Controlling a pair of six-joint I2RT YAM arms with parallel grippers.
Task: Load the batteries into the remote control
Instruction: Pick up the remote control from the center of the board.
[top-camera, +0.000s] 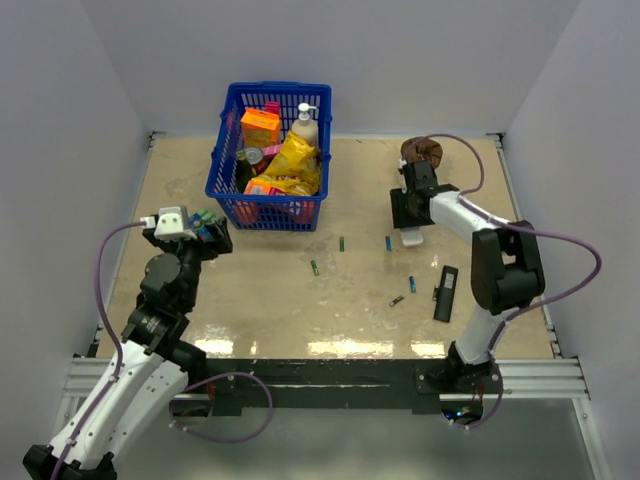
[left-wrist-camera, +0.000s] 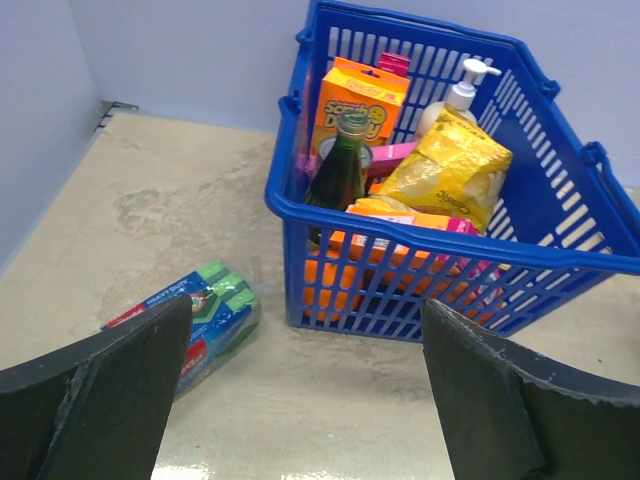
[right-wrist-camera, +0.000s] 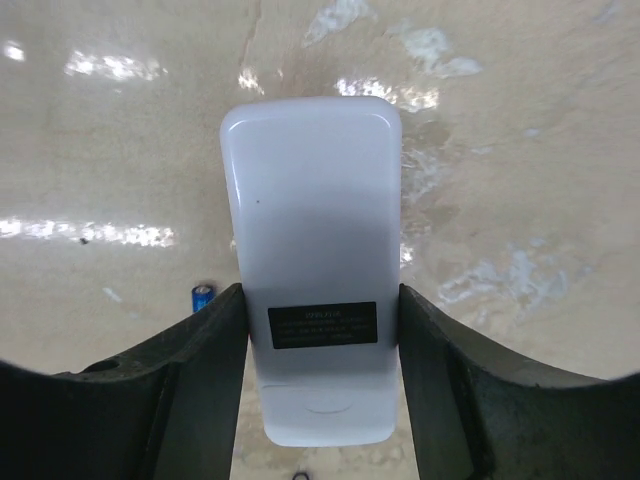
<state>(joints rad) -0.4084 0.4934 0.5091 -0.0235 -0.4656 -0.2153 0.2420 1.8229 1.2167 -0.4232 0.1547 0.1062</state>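
Note:
The white remote control (right-wrist-camera: 310, 200) is held just above the table with its dark label facing up. My right gripper (right-wrist-camera: 320, 300) straddles it, and both fingers (right-wrist-camera: 215, 350) press against its long sides. From above, the remote control (top-camera: 411, 238) sticks out just below the right gripper (top-camera: 410, 215). Loose batteries lie on the table: a green one (top-camera: 341, 243), another green one (top-camera: 314, 267), a blue one (top-camera: 388, 242), a second blue one (top-camera: 411, 284) and a dark one (top-camera: 397, 300). One blue battery (right-wrist-camera: 202, 297) shows beside the left finger of my right gripper. My left gripper (left-wrist-camera: 305, 310) hangs wide open with nothing in it, far to the left.
A blue basket (top-camera: 222, 150) full of groceries stands at the back centre. A sponge pack (left-wrist-camera: 190, 320) lies beside it, under my left gripper. A slim black remote (top-camera: 445, 293) lies near the right arm. A brown object (top-camera: 421, 151) sits at the back right.

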